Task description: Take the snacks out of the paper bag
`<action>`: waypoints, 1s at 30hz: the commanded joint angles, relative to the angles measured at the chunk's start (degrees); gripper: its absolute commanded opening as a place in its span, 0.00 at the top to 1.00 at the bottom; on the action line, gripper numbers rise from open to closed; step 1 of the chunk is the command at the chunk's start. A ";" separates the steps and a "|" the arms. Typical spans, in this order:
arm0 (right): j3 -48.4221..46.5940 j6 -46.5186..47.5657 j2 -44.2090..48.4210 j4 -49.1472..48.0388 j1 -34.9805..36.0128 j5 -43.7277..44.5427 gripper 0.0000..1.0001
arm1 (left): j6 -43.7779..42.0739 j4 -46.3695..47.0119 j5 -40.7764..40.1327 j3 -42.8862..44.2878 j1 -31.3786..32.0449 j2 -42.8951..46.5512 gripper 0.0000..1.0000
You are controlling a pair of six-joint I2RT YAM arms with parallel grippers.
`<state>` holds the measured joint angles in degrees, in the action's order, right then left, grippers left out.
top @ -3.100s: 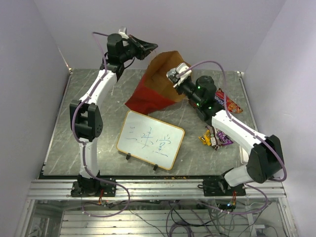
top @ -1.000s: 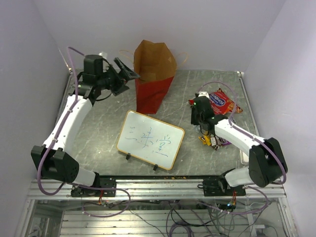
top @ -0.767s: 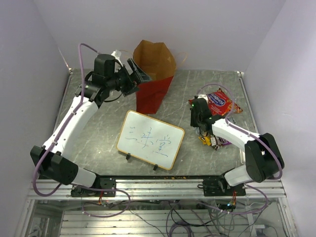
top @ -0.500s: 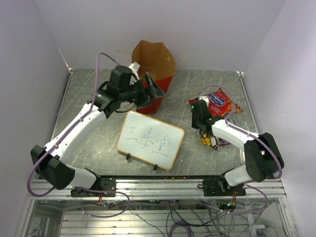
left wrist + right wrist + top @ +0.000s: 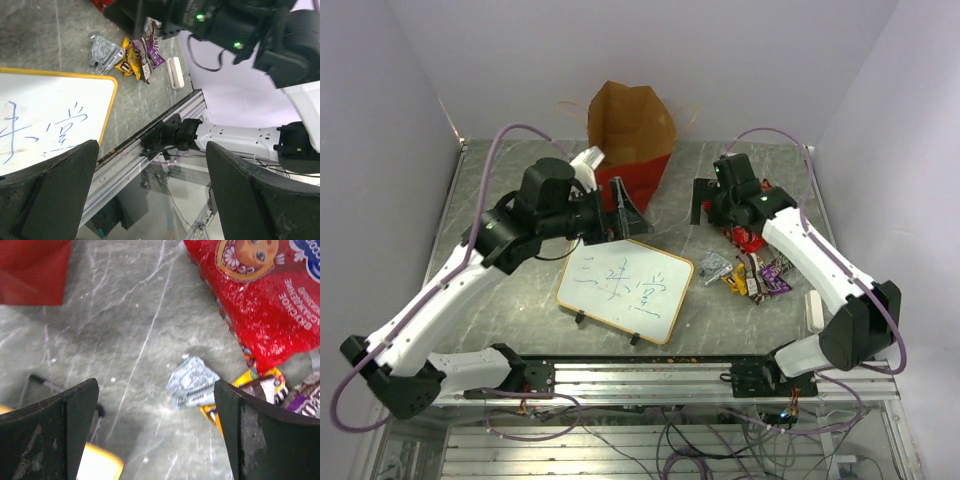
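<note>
Top external shows me the tall paper bag, red outside and brown kraft inside, standing upright on its own at the middle of the far edge of the grey marbled desk. Three seconds ago the left arm had it tipped over while the right took a silver packet out. Since then the left claw has let go and swung back toward me. It now hangs just in front of the bag, above the far edge of the white gold-framed whiteboard, and the left wrist view shows its fingers spread wide with nothing between them. The right claw has lifted off the pile near the right edge, and its wrist view shows those fingers well apart and empty too. Below it lies the large red crinkly chip bag. A small silver foil packet now rests alone just beside the heap of small candy packets in yellow, brown and purple; a second ago that spot looked bare. I read that as one more snack delivered. A small white oblong block by the right edge is no concern of mine. I cannot see the bottom of the paper bag, so I cannot say whether anything is left inside, and I would look in before calling it done.
</note>
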<state>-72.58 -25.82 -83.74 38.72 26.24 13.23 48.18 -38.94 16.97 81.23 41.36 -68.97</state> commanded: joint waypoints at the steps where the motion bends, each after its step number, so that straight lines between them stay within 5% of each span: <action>1: -6.50 -1.27 5.46 18.74 -0.05 -3.87 0.00 | -2.26 -3.05 -7.98 -2.17 -0.47 4.80 0.02; 9: -18.81 -3.81 22.46 31.60 -0.05 -8.93 0.00 | -10.10 -14.31 -25.81 10.14 -2.26 6.85 0.05; 17: -26.49 -7.80 34.13 27.38 -0.05 -9.42 0.00 | -18.21 -22.15 -38.97 31.56 -2.42 3.47 0.05; 30: -27.10 -7.41 29.68 17.86 -0.15 -7.77 0.00 | -16.28 -16.25 -42.82 25.60 -2.36 13.17 0.05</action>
<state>-99.53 -33.67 -51.99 59.96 26.30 5.13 31.92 -56.40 -23.46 108.44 39.29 -55.88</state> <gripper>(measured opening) 0.999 0.954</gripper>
